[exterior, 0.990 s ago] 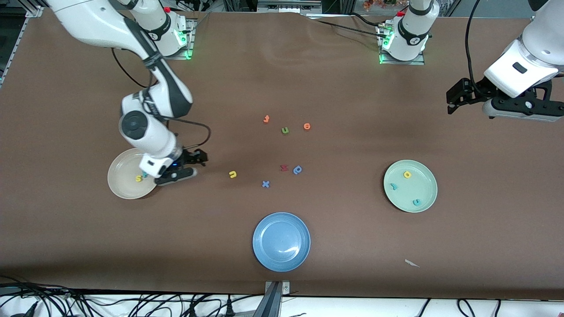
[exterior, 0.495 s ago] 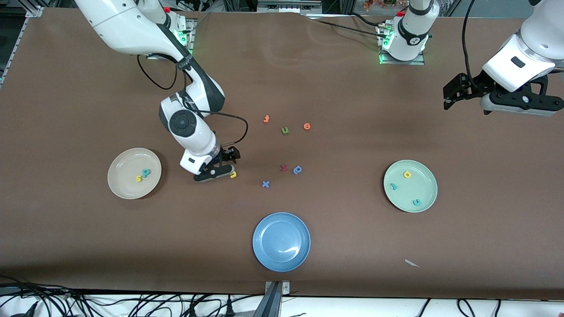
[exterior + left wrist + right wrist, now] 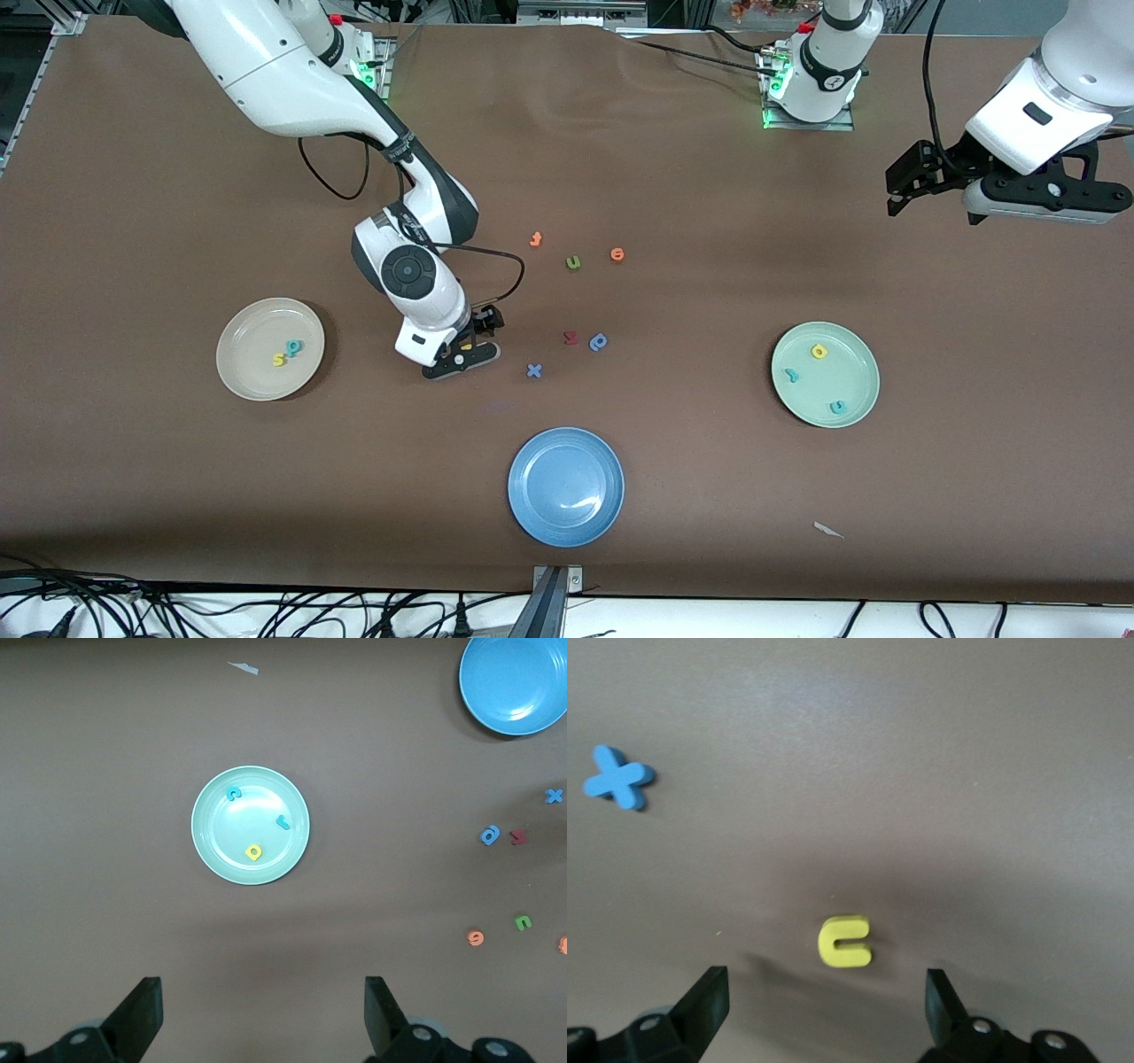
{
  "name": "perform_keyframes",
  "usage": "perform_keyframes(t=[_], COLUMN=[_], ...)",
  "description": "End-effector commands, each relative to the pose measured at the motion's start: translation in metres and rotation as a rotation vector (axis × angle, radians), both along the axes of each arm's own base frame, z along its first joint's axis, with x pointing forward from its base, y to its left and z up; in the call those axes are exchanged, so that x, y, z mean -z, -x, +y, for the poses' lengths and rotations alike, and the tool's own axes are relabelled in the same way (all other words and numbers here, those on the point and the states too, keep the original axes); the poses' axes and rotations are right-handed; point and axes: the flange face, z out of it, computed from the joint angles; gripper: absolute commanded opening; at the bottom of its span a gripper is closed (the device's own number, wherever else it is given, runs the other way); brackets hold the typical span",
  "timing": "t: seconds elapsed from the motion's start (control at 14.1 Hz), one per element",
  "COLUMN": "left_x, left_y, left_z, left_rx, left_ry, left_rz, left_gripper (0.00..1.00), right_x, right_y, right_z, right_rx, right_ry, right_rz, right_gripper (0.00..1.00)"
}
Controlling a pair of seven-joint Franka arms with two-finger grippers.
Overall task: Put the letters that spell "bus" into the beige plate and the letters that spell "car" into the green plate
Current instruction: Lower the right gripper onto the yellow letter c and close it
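Right claw [image 3: 824, 992], fingers apart, over small yellow foam u [image 3: 845, 941] beside blue foam x [image 3: 618, 778]; left claw [image 3: 263, 1014] also apart, waiting.

In the front view the yellow u [image 3: 845, 941] is largely hidden beneath the right pincer [image 3: 462, 354], and the blue plate [image 3: 516, 682] is cut off in the left wrist view.
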Motion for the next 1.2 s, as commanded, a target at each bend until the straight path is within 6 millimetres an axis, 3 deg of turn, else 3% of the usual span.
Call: perform_keyframes(t=[0.0, 0.42, 0.64, 1.13], left_x=[-0.003, -0.005, -0.002, -0.001], left_y=[0.009, 0.005, 0.0, -0.002], left_z=[0.001, 0.011, 0.047, 0.05], left_rx=[-0.032, -0.033, 0.008, 0.008], left_ry=[0.023, 0.01, 0.008, 0.001], left_rz=[-0.006, -0.013, -0.008, 0.017], left_gripper=[1.0, 1.0, 1.0, 1.0], right_x=[0.008, 0.013, 0.012, 0.015], right_y=[-0.009, -0.009, -0.011, -0.014], right_z=[0.002, 0.002, 0.003, 0.003], right_rx=[-0.016, -0.015, -0.013, -0.002], right_ry=[0.041, 0.043, 0.04, 0.032], right_rz=[-0.009, -0.003, -0.007, -0.005], right_gripper=[0.94, 0.75, 0.64, 0.5])
